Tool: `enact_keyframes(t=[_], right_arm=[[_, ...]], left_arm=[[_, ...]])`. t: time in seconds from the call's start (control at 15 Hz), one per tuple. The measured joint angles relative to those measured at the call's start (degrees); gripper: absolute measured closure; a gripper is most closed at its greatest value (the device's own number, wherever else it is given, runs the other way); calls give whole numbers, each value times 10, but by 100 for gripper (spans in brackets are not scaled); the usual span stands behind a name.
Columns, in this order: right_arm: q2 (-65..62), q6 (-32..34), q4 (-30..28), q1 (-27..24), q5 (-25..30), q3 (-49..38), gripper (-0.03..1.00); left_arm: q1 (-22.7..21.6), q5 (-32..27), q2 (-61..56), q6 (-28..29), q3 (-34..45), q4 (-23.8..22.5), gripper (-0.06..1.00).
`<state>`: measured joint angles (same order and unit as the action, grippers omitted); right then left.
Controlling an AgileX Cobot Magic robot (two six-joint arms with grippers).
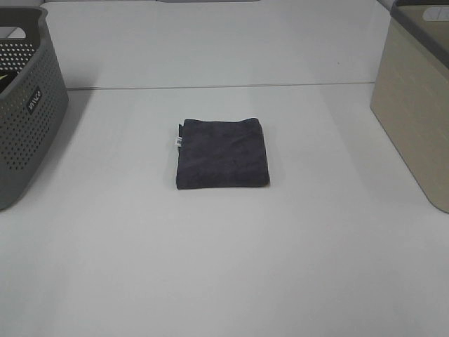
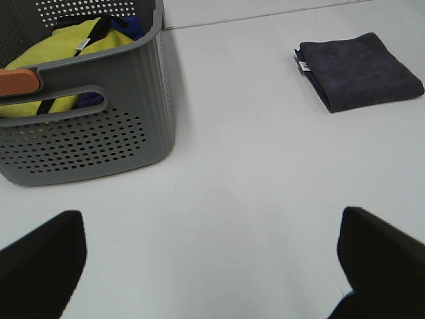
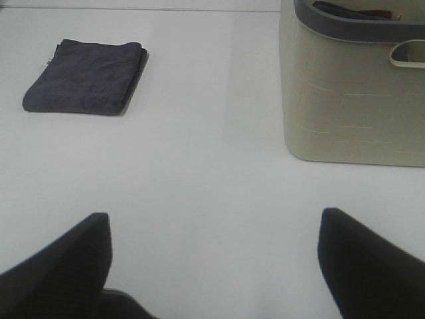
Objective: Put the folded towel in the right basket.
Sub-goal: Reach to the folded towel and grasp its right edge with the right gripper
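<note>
Towel (image 1: 222, 154) lies folded flat mid-way across the table (image 1: 224, 281), well apart from the beige right basket (image 1: 414, 112); bring your right gripper (image 3: 214, 266) over it, pinch through every layer at the edge facing that basket, and lift without letting it unfold. Both arms sit outside the high view, well above the table, right gripper and left gripper (image 2: 212, 266) alike spread wide and holding nothing

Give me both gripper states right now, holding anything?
Left gripper: open, holding nothing.
Right gripper: open, holding nothing; the folded towel lies on the table, apart from both.
</note>
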<state>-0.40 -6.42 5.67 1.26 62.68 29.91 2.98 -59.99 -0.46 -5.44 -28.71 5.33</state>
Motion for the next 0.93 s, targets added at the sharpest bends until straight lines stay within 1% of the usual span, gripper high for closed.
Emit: enact_keyframes(t=[0.93], right_arm=[[0, 0, 0, 0, 0, 0, 17]], left_arm=[[0, 0, 0, 0, 0, 0, -3]])
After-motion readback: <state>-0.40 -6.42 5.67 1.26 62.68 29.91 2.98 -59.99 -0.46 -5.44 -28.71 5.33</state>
